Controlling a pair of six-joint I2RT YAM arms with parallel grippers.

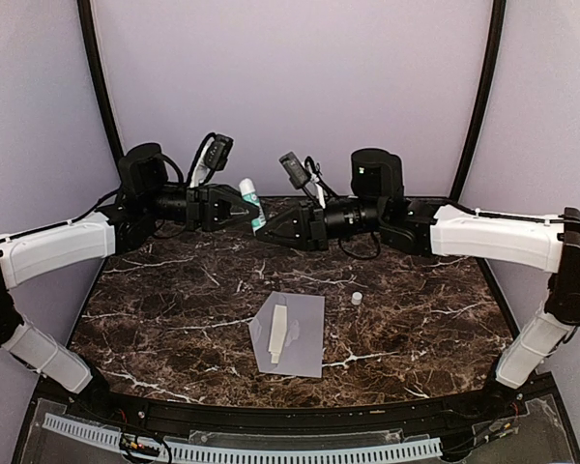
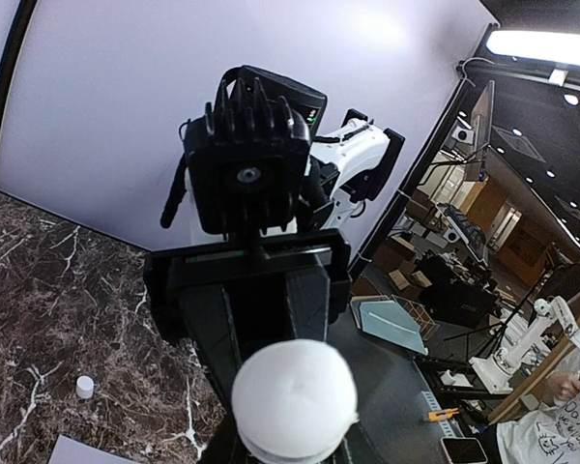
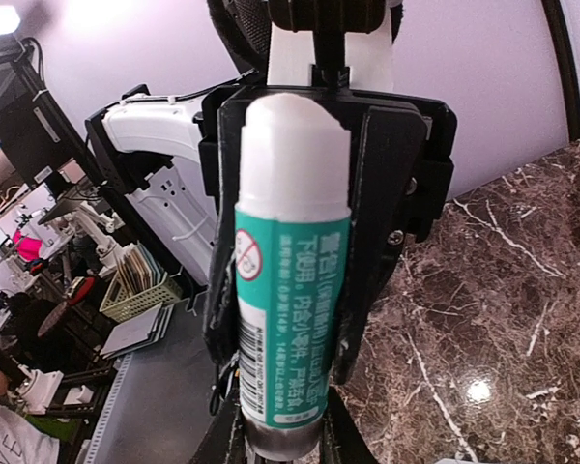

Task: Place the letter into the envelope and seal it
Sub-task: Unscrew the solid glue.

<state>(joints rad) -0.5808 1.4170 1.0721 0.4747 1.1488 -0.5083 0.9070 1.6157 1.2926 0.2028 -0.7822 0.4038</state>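
The left gripper [image 1: 244, 207] is closed narrow across the body of a glue stick [image 3: 285, 290], its black fingers pressing the teal label from either side. The stick is tilted, white rounded end up and toward the left wrist camera. The right gripper [image 1: 266, 228] meets it from the opposite side, its fingers drawn in narrow and closed around the stick's grey lower end. Both arms hold this above the far middle of the dark marble bench [image 1: 174, 309], well apart from everything lying on it. Below and nearer, the envelope [image 1: 304, 338] lies flat around the middle of the bench. It is plain pale grey-lavender paper, a rectangle with its long side running front to back and its triangular flap opened out to the left. The letter [image 1: 277, 333], a white sheet folded into a narrow strip, lies on it along the flap's fold; whether any of it is tucked inside cannot be told. A small white cap [image 1: 357, 299] stands on the bench near the envelope's far right corner, not touching it.
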